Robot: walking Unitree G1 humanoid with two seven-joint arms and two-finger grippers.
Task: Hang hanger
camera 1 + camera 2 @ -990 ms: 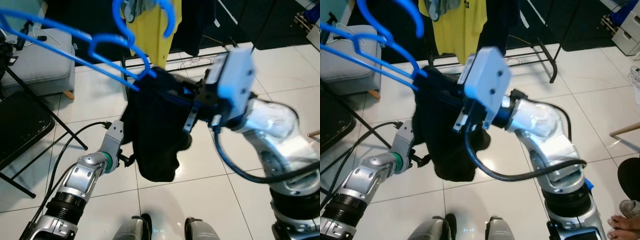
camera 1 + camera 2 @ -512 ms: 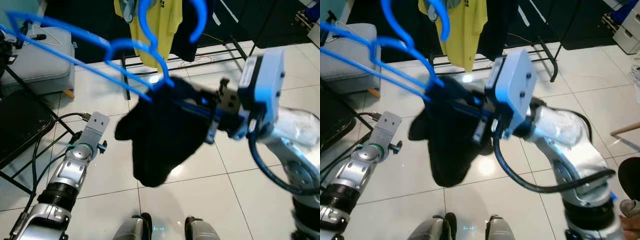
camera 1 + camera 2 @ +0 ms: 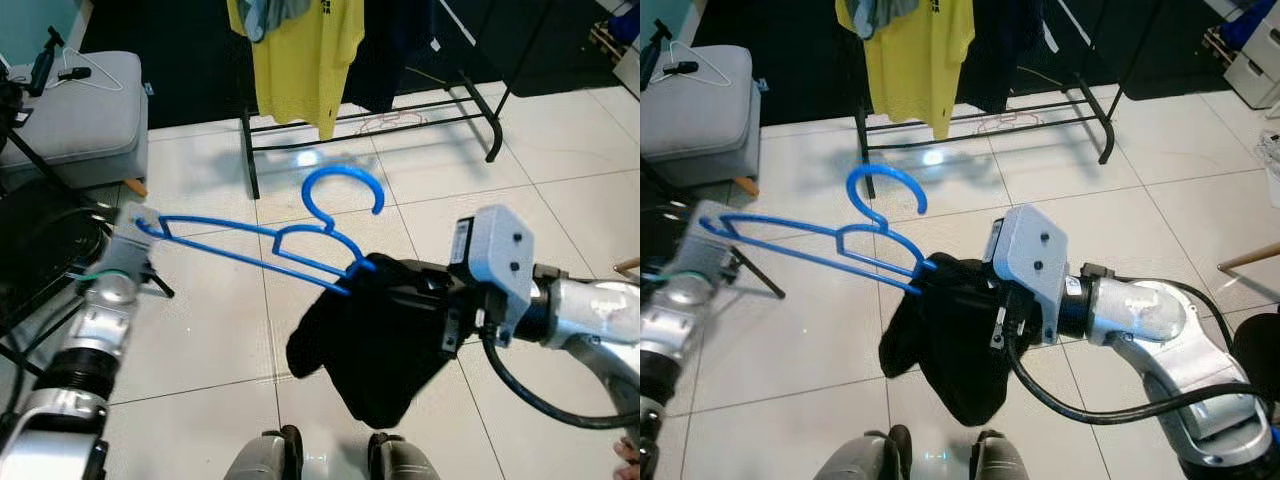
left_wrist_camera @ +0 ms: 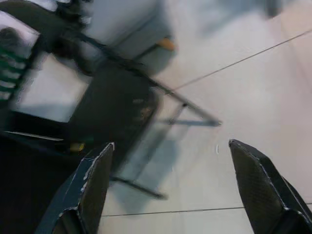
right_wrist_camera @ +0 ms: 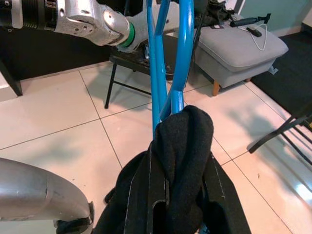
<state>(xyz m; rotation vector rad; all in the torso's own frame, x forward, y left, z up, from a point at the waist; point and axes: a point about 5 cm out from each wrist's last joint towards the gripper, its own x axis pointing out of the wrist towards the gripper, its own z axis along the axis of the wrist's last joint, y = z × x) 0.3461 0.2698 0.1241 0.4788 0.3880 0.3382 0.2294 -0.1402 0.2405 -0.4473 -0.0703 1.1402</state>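
Blue hanger (image 3: pixel 262 245) slanting above the tiled floor (image 3: pixel 200 330), black garment (image 3: pixel 375 335) bunched at its right end. Right tool (image 5: pixel 168 195) pinching both. Left tool (image 4: pixel 170 180) spread, empty. Clothes rack (image 3: pixel 370 120) far beyond open tiles.

No text, label, brand or number can be read in any of the views. A small dark print is seen near the upper edge of the yellow shirt (image 3: pixel 305 50) hung at the rack, but it is too small and cut off to be made out. Nothing legible is carried by the blue hanger (image 3: pixel 270 245) or the camera housing on the right arm.
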